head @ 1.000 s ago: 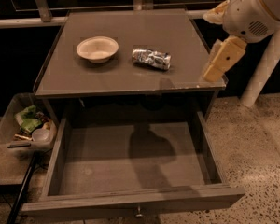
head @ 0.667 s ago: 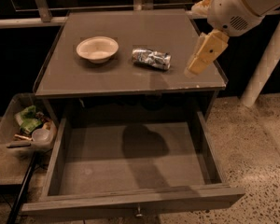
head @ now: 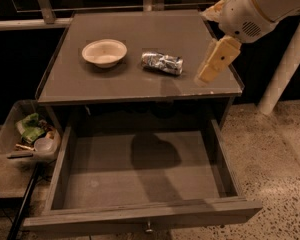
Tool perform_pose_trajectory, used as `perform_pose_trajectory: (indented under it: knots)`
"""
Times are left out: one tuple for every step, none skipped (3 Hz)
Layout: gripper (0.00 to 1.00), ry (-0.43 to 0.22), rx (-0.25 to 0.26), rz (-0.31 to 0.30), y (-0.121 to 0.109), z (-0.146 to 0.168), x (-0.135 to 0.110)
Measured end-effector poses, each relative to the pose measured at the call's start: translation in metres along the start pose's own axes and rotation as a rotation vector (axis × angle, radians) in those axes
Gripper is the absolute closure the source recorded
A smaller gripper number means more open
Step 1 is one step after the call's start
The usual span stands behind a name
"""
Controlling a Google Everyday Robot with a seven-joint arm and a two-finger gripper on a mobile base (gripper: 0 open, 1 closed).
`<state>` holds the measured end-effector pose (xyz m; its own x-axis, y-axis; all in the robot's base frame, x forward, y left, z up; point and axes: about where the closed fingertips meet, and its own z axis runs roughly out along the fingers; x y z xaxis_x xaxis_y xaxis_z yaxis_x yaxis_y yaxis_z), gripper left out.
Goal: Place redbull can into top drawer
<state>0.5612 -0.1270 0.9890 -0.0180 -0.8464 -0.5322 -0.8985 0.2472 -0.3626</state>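
The redbull can lies on its side on the grey tabletop, just right of centre. It is silver and crinkled with dark markings. My gripper hangs from the cream-white arm at the top right, above the table's right edge. It is a short way right of the can and not touching it. The top drawer stands pulled out below the tabletop. It holds nothing, and its small metal knob sits on the front panel.
A cream-white bowl sits on the tabletop left of the can. A clear plastic bin of clutter stands left of the drawer. A white post rises at the right. The floor is speckled.
My gripper has moved left, from beyond the table's right edge to over its right side, closer to the can. The can, bowl and drawer have not moved.
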Motion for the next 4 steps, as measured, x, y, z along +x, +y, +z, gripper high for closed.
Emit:
perform_pose_trajectory:
  knots:
    - [0.00,-0.027,-0.046,0.022,0.005,0.037,-0.001]
    - [0.00,-0.045,-0.079,0.030,0.005,0.076,0.000]
    - [0.00,-0.045,-0.089,0.047,-0.002,0.113,0.009]
    - [0.00,-0.074,-0.060,0.047,-0.025,0.134,0.014]
